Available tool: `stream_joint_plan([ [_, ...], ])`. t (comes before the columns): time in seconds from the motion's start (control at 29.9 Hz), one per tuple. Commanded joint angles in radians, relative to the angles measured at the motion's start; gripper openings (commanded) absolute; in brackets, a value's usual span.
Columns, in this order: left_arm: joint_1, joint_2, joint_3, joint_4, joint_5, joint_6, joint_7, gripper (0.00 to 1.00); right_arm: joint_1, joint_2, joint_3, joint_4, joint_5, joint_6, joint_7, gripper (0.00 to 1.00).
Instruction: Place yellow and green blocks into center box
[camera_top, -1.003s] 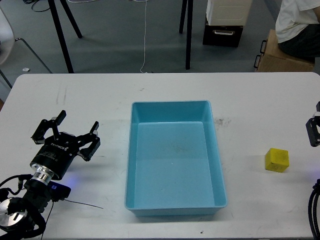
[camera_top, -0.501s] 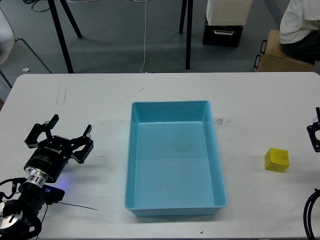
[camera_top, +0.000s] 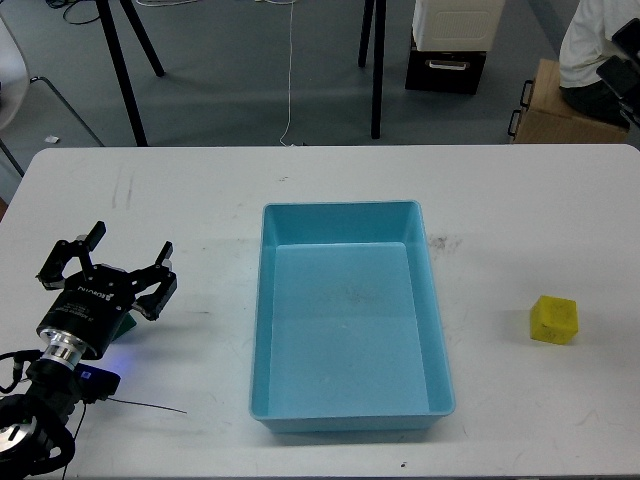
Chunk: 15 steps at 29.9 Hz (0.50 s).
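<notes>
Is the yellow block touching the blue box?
Apart. The head view shows bare white table between the yellow block and the blue box.

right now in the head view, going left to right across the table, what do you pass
left claw, open, with a sliver of green showing under it → blue box, empty → yellow block lying alone on the white table

A white table (camera_top: 200, 200) carries faint dark scuffs near its left rear. Beyond its far edge the grey floor (camera_top: 230, 70) shows black stand legs (camera_top: 377, 70), a thin white cable (camera_top: 290, 70) and a black case (camera_top: 445, 68) under a cream box (camera_top: 458, 22). At far right a seated person (camera_top: 600, 45) perches on a brown crate (camera_top: 560, 115).
</notes>
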Motion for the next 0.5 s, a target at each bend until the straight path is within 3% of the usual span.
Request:
stream_joint_plan([
  [0.0, 0.0, 0.0, -0.007, 0.001, 0.001, 0.0, 0.0, 1.0, 0.185, -0.123, -0.214, -0.032, -0.077, 0.0, 0.002, 0.99],
  [0.27, -0.002, -0.001, -0.007, 0.003, 0.001, 0.0, 0.0, 1.0, 0.637, -0.218, -0.811, -0.065, -0.371, 0.006, 0.002, 0.97],
  [0.47, -0.002, -0.005, -0.007, 0.012, 0.001, 0.0, 0.0, 1.0, 0.799, -0.218, -1.129, -0.062, -0.461, 0.006, 0.002, 0.95],
])
